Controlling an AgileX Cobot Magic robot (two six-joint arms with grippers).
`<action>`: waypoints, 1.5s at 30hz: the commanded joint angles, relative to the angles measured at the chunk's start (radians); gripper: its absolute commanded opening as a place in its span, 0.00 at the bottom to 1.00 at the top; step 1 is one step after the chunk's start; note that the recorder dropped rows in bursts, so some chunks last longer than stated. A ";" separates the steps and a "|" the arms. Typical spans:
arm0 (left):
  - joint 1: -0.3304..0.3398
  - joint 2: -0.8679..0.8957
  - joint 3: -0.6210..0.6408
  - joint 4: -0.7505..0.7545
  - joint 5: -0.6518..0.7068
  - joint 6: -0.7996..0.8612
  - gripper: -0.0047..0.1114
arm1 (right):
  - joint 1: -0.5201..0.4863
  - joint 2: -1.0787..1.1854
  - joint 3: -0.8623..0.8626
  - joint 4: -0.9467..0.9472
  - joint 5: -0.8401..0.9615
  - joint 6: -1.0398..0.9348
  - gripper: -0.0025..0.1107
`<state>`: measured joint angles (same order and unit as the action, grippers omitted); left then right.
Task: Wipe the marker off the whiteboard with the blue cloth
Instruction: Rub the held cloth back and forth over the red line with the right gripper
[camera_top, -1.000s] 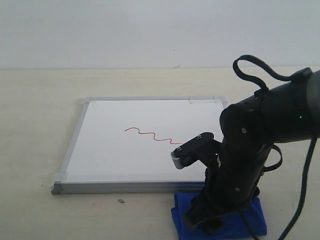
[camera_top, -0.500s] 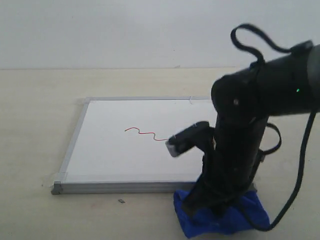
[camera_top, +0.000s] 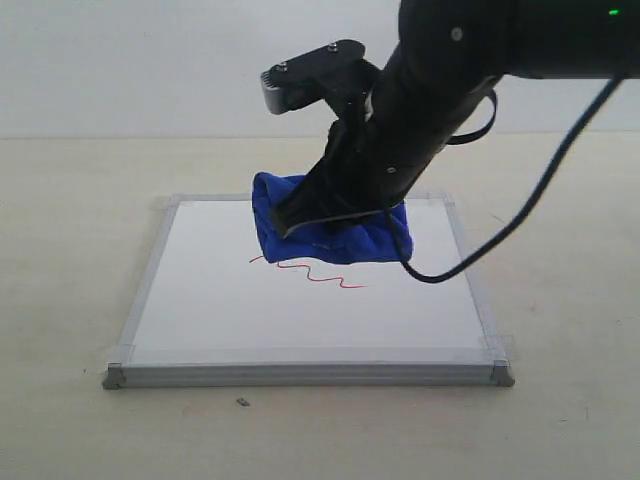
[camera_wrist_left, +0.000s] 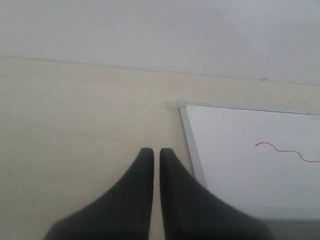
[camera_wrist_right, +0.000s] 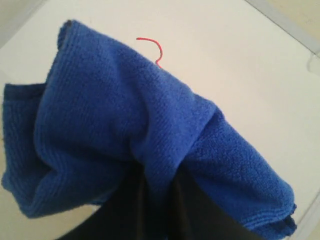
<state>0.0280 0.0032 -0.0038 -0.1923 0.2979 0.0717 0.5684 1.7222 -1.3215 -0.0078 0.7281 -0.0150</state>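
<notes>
Tabletop (camera_top: 70, 280) bears the whiteboard (camera_top: 230, 320). Right fingers (camera_wrist_right: 120, 215), pinching the blue cloth (camera_top: 370, 240), are still above its marker (camera_top: 320, 275); wiping has yet to begin. Left fingers (camera_wrist_left: 135, 200): pressed together.

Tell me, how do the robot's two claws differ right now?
The right gripper pinches the blue cloth; the left gripper is closed on nothing. The right one hangs over the whiteboard, near the red marker line; the left one sits over the table beside the board. Both are dark and two-fingered.
</notes>
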 joint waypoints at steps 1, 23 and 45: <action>0.002 -0.003 0.004 -0.005 -0.003 0.002 0.08 | 0.000 0.136 -0.101 -0.008 0.003 0.029 0.02; 0.002 -0.003 0.004 -0.005 -0.003 0.002 0.08 | -0.085 0.489 -0.268 -0.287 0.235 0.177 0.02; 0.002 -0.003 0.004 -0.005 -0.003 0.002 0.08 | 0.000 0.628 -0.411 0.083 0.159 -0.066 0.02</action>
<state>0.0280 0.0032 -0.0038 -0.1923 0.2979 0.0717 0.5513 2.2868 -1.7361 0.0707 0.8200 -0.1606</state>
